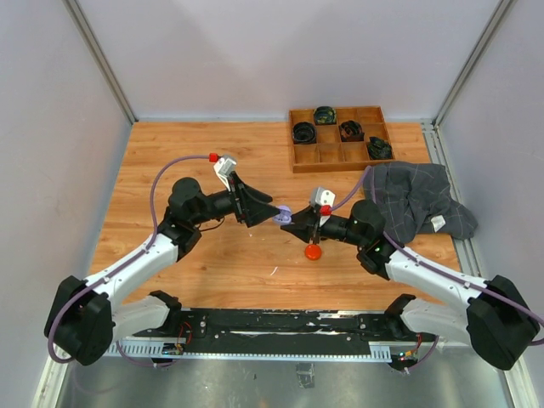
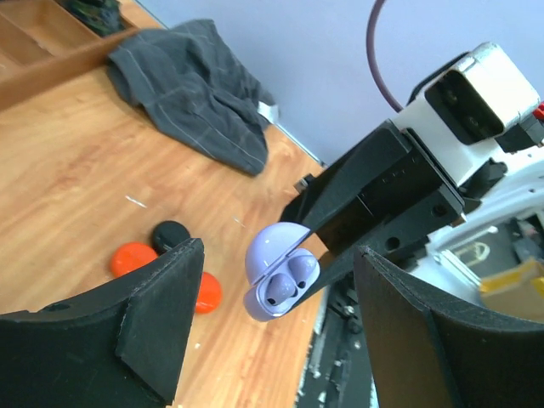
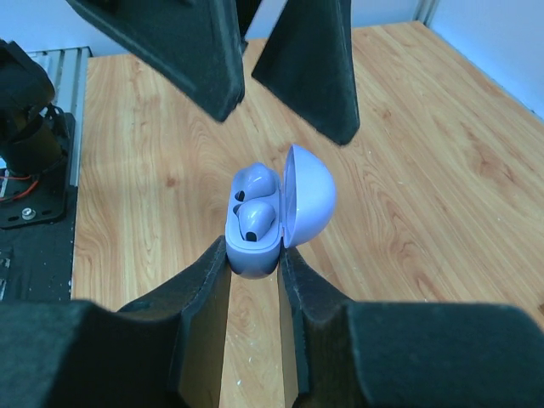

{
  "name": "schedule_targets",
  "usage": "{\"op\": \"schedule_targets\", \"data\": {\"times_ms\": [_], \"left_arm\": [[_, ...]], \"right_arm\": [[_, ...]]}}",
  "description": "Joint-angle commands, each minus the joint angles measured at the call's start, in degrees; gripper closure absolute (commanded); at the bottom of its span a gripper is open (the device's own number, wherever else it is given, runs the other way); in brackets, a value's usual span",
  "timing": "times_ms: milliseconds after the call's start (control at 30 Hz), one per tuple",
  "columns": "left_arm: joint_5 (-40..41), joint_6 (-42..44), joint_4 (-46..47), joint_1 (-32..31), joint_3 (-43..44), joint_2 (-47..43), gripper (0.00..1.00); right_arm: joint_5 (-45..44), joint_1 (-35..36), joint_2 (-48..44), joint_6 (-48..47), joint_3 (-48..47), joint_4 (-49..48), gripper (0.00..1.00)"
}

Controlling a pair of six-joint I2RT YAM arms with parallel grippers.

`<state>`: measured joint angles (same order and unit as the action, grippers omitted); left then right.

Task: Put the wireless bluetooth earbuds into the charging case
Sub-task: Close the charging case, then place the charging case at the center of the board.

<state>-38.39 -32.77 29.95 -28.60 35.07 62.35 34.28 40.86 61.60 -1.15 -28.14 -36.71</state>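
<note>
Lilac charging case point(image 3: 299, 197), lid open, earbuds point(image 3: 253, 219) seated, sits clamped in the right gripper point(image 3: 253, 257). Left gripper point(image 2: 276, 255) gapes beside it, not touching.

We find the top external camera fixed high above the near edge, looking down and forward over the whole worktop point(image 1: 195, 153) to its far edge; it stands well back. The left wrist camera sits close behind the left gripper point(image 2: 279, 248), facing rightward and low across the worktop towards the grey cloth point(image 2: 191, 85) at the far right. The right wrist camera sits close behind the right gripper point(image 3: 253, 252), facing leftward and down. We note the two wrist views face each other. All three share the lilac charging case point(image 3: 272, 212) at mid-worktop; the top and left wrist views also share the grey cloth and the wooden tray point(image 1: 340, 140).
</note>
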Motion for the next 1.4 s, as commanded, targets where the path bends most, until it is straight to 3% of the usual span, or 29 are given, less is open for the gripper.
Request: {"op": "schedule_targets", "data": {"times_ms": [0,300,633,733,833,900,967,1033,1200,1367], "left_arm": [[-7.11,-6.50,3.43,0.47,1.92,2.13,0.24],[-16.05,-9.00,8.23,0.47,2.60,6.62,0.31],[-22.39,-16.57,26.36,0.47,-0.73,7.01,0.39],[-23.01,-17.93,27.33,0.73,-1.07,7.09,0.39],[-20.47,-14.27,18.87,2.45,-0.84,4.76,0.38],[-15.26,-6.85,5.95,3.83,0.16,1.43,0.36],[-5.98,2.82,-12.61,4.32,2.54,-2.39,0.32],[3.96,9.15,-24.05,4.42,4.66,-5.77,0.29],[27.51,15.54,-39.79,4.61,7.90,-12.30,0.27],[41.17,18.98,-48.73,4.61,9.18,-18.40,0.21]], "right_arm": [[4.41,-1.26,1.07,2.19,-2.93,-5.06,0.99],[7.88,-2.61,3.87,5.23,-3.79,-6.92,0.99],[10.87,-4.01,6.89,8.38,-4.35,-3.77,0.99],[10.62,-4.57,6.97,9.34,-4.24,-2.53,0.99],[8.57,-5.56,6.41,9.50,-5.02,4.50,0.99],[6.42,-6.02,5.94,9.53,-5.13,9.56,0.99],[3.97,-6.72,5.21,10.47,-4.27,13.27,0.99],[2.09,-8.14,4.90,12.35,-3.50,16.59,0.99],[-1.95,-13.78,3.62,15.51,-3.13,29.56,0.99],[-4.09,-20.61,0.68,18.51,-0.29,39.46,0.99]]}}
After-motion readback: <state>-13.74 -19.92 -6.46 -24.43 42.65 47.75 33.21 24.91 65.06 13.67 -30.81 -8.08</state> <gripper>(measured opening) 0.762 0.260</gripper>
